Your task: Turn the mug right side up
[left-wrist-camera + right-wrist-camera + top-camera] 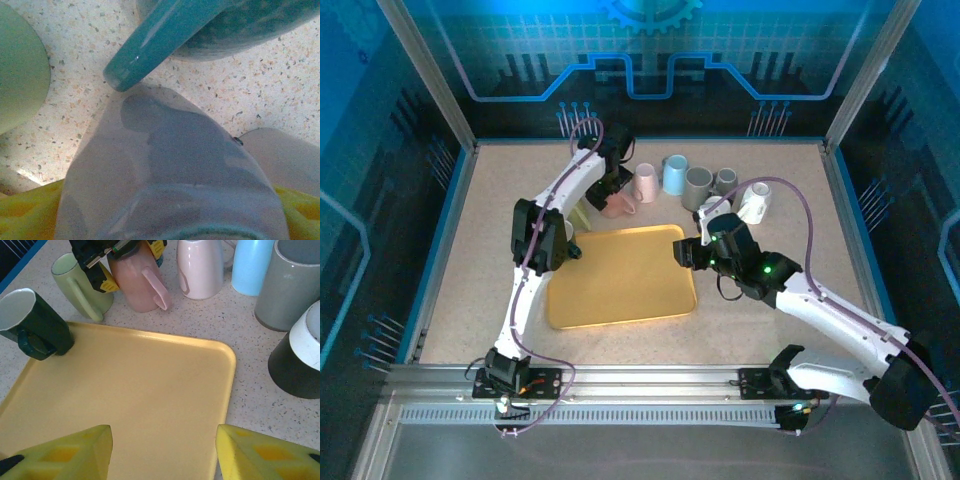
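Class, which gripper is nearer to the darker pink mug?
Left. The left gripper is open around the top of the darker pink mug. The right gripper hangs open above the yellow tray, apart from the mug.

tray [620, 285] mostly bare, row of mugs [698, 186] crowding its far edge

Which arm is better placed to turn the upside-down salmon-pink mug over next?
Left. The left gripper straddles the salmon-pink mug at the back, fingers not yet gripping it; the right gripper hangs open over the yellow tray, away from it.
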Available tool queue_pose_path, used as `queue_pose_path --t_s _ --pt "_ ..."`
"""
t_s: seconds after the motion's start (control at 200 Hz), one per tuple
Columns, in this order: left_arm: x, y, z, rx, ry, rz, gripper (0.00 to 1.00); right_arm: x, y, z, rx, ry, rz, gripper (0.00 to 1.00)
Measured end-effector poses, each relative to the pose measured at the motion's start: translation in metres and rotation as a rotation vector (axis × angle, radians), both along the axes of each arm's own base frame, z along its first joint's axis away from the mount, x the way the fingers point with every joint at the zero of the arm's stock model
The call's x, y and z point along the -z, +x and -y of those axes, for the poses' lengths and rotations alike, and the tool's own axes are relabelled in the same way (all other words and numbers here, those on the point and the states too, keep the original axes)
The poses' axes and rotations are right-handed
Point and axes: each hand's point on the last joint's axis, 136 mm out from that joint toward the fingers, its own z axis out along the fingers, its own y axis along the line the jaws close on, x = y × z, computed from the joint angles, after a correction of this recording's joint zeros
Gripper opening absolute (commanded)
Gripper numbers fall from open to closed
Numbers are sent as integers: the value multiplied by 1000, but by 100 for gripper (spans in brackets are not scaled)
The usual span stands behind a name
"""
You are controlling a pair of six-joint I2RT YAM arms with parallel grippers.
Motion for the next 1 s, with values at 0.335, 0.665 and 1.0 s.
queue_pose_path --t_s 0.335,0.665,1.0 --pt "-1 0 3 44 -9 -7 51 -1 -2 1 1 -1 -1 56" --pt "-41 -15 14 119 -75 44 47 -48 -6 8 9 49 84 56" --pt "-197 -90 20 312 -220 472 45 -77 -20 -3 -71 137 93 59"
